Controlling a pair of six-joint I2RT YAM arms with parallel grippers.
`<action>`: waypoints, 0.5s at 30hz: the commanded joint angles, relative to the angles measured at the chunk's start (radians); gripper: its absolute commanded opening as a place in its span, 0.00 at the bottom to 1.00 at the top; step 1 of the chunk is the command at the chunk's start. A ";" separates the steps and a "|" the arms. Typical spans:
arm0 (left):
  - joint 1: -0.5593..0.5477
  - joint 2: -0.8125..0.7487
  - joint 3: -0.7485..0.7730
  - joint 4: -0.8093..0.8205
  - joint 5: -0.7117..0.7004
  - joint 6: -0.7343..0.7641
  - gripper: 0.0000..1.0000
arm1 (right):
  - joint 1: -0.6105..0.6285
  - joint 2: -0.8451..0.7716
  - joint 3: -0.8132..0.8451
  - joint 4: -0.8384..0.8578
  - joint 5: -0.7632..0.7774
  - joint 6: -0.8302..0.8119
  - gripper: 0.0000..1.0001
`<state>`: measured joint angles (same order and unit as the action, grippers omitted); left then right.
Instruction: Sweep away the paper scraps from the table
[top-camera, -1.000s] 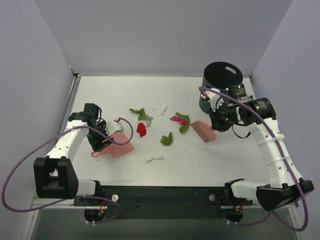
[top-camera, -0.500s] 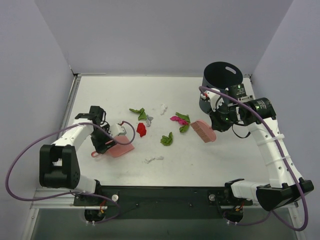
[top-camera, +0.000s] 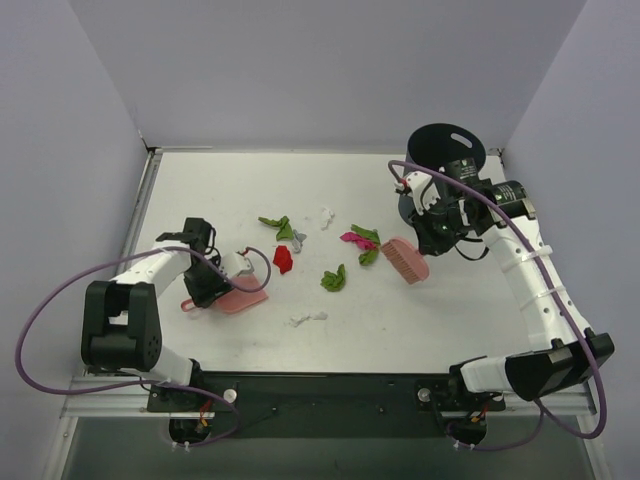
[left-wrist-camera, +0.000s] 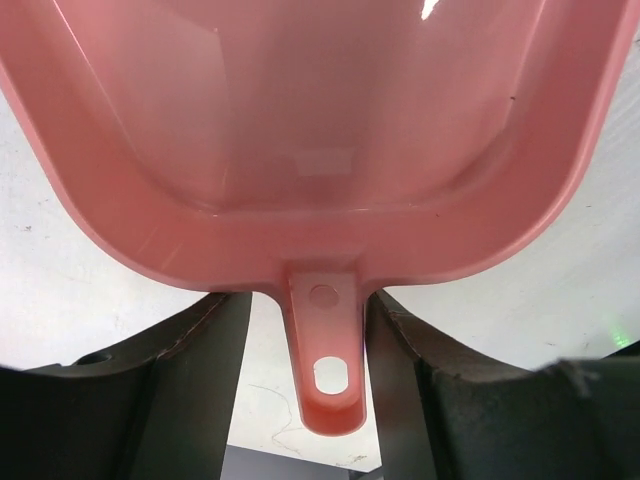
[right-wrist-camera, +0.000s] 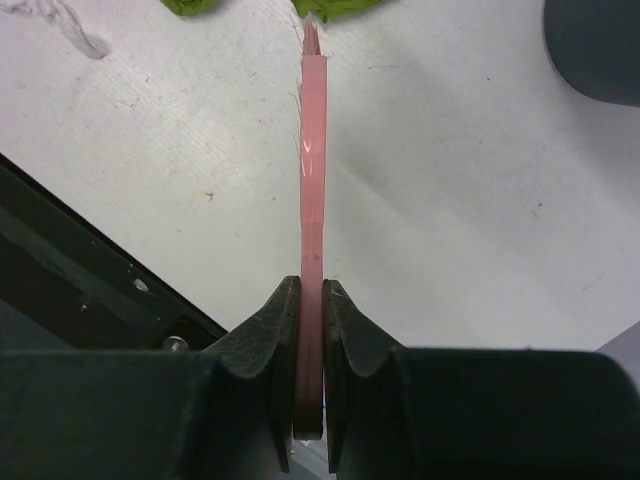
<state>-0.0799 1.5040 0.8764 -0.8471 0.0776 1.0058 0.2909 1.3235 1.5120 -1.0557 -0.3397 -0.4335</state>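
My main worry is the dustpan. In the left wrist view its short handle sits between the left fingers; one finger looks to be against it, while a sliver of tabletop shows on the other side. So they are not clamped on it yet, only straddling it. If the hold is loose, I judge that the first scrap pushed against the lip shoves the pan back instead of riding in. The second risk is the brush, well to the right of the dustpan. The right fingers are pressed together on its thin handle, and so narrow a grip may let it swivel once the bristles drag. The paper scraps are light and crumpled, so a fast stroke could flick them aside or roll them under the bristles. They lie spread between the dustpan and the brush. A red one sits just beyond the dustpan's mouth, with green and grey bits farther back. A magenta and green pair lies close to the brush's far end. A white scrap lies to the dustpan's right and slightly nearer, off the line of a straight stroke and easy to miss. No scrap touches either pair of fingers, and the part of the dustpan I can see holds none.
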 joint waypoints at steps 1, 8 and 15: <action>-0.004 -0.010 -0.019 0.058 -0.013 0.007 0.57 | 0.030 0.052 0.065 0.002 0.041 0.035 0.00; -0.017 -0.037 -0.048 0.086 0.008 -0.018 0.38 | 0.065 0.082 0.096 0.006 0.030 0.041 0.00; -0.029 -0.100 -0.028 -0.027 0.057 -0.004 0.00 | 0.125 0.085 0.039 0.083 0.158 0.108 0.00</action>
<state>-0.0975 1.4803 0.8257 -0.8074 0.0780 0.9833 0.3771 1.4101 1.5723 -1.0317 -0.2935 -0.3927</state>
